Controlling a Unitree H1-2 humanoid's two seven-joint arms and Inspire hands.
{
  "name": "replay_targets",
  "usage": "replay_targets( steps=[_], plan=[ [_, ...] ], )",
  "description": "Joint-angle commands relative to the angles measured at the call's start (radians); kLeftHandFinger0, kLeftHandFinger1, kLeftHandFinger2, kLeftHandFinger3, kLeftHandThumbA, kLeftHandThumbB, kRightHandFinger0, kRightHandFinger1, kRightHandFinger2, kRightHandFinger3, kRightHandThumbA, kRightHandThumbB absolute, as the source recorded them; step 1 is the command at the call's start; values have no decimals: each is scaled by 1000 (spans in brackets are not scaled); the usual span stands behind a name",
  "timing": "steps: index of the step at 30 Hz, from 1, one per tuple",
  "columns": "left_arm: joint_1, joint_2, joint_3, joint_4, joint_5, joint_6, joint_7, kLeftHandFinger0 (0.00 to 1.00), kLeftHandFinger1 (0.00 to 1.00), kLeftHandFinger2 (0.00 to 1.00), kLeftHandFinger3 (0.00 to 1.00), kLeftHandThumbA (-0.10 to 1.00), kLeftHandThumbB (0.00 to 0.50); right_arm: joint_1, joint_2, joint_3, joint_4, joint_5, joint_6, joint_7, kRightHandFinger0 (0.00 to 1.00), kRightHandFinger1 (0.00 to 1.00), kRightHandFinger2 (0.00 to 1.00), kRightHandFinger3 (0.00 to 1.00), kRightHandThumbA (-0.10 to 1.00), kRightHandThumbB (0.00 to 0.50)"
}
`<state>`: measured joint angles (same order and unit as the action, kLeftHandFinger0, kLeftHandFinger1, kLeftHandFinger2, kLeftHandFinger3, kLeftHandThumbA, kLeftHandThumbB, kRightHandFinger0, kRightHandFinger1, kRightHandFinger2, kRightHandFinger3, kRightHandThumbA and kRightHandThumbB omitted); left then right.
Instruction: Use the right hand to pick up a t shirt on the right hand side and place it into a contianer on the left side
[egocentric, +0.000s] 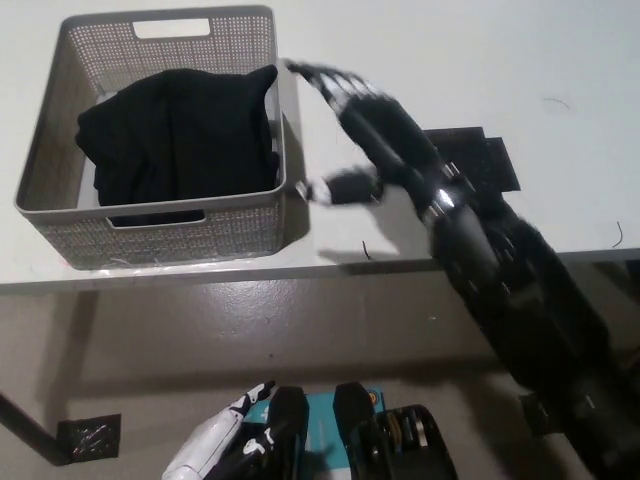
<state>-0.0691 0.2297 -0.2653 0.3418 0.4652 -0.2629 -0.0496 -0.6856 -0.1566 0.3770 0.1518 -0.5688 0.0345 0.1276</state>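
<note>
At bottom left, the white left robot hand (222, 447) is cut off, its state unclear. Right robot hand (350, 135), motion-blurred, hovers spread and empty beside the basket (60, 115) on the table (420, 40); the t-shirt (180, 135) lies inside.

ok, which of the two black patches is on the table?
The black patch right of the basket, partly under the right robot hand. The other patch lies on the floor, bottom left.

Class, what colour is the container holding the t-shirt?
Grey, with perforated walls; container seen in the head view.
</note>
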Motion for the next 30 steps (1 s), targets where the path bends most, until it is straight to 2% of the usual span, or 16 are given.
replay_targets(
  steps=[1, 2, 3, 4, 6, 10, 14, 20, 21, 25, 27, 30],
  plan=[
    [62, 39, 70, -21, -51, -45, 60, 1000, 1000, 1000, 1000, 1000, 282, 439, -190, -216, -644, 67, -74, -48, 1000, 1000, 1000, 1000, 907, 293],
    [64, 37, 72, -18, -51, -47, 63, 1000, 1000, 1000, 1000, 1000, 284, 476, -199, -232, -656, 75, -80, -53, 1000, 1000, 1000, 1000, 907, 292],
    [63, 31, 76, -10, -59, -43, 63, 1000, 1000, 1000, 1000, 1000, 307, 551, -215, -269, -659, 115, -116, -76, 1000, 1000, 1000, 1000, 890, 300],
    [63, 26, 81, -5, -73, -29, 52, 1000, 1000, 1000, 1000, 1000, 334, 633, -236, -302, -661, 134, -148, -95, 1000, 1000, 1000, 1000, 919, 295],
    [61, 23, 85, 12, -74, -41, 60, 1000, 1000, 1000, 1000, 1000, 359, 705, -249, -325, -654, 128, -182, -116, 1000, 1000, 1000, 1000, 924, 289],
    [74, 13, 92, 28, -63, -63, 78, 1000, 1000, 1000, 1000, 1000, 355, 870, -253, -349, -576, 98, -289, -180, 1000, 1000, 1000, 1000, 901, 283],
    [73, 4, 105, 54, -81, -94, 71, 1000, 1000, 1000, 1000, 1000, 359, 1009, -242, -370, -378, 50, -387, -266, 1000, 1000, 1000, 1000, 981, 284],
    [70, -3, 114, 60, -76, -103, 75, 1000, 1000, 1000, 1000, 1000, 348, 1042, -218, -374, -152, 26, -448, -330, 1000, 1000, 1000, 1000, 963, 261],
    [71, -6, 116, 60, -80, -103, 72, 1000, 1000, 1000, 1000, 1000, 339, 1042, -216, -373, -126, 27, -457, -335, 1000, 1000, 1000, 1000, 985, 288],
    [75, -9, 123, 67, -78, -111, 75, 1000, 1000, 1000, 1000, 1000, 332, 1021, -203, -363, -2, 18, -498, -369, 1000, 1000, 1000, 1000, 1000, 312],
    [70, -4, 120, 70, -73, -117, 73, 1000, 1000, 1000, 1000, 1000, 315, 1009, -203, -350, 23, -19, -495, -390, 1000, 1000, 1000, 1000, 1000, 294],
    [68, -1, 122, 72, -78, -123, 69, 1000, 1000, 1000, 1000, 1000, 322, 985, -193, -339, 60, -13, -503, -397, 1000, 1000, 1000, 1000, 978, 282]
  ],
)
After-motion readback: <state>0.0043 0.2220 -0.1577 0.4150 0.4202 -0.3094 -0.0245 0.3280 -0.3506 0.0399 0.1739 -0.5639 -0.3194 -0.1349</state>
